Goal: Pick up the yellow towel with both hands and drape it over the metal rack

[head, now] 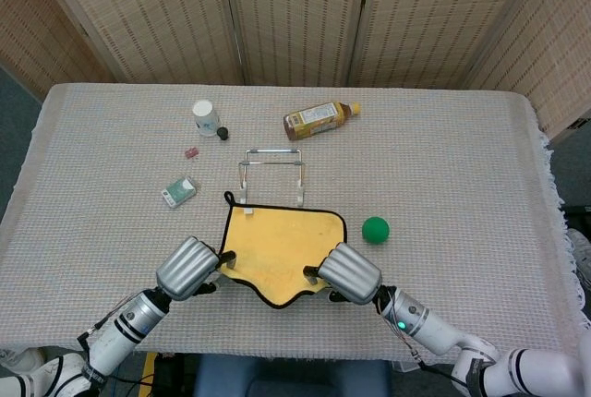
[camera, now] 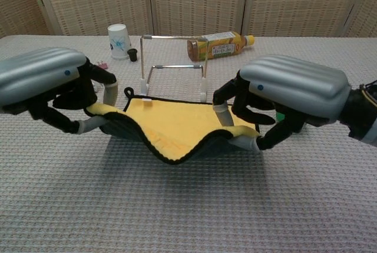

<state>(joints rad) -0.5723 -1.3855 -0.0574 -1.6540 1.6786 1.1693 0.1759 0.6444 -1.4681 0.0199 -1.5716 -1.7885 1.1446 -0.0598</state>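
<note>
The left hand pinches the left side of the towel, and the right hand pinches its right side, thumb under and fingers over the cloth in both. The towel's near part is lifted off the table and sags in a trough between the two hands, its black-trimmed near edge hanging in a curve; its far edge still lies on the table, close to the near feet of the rack. The rack stands upright just beyond the towel, about midway across the table. A green ball sits to the right of the towel, mostly hidden behind the right hand in the chest view. Toward the far edge lie a bottle on its side, a paper cup, a small black cap, a pink clip and a green packet.
</note>
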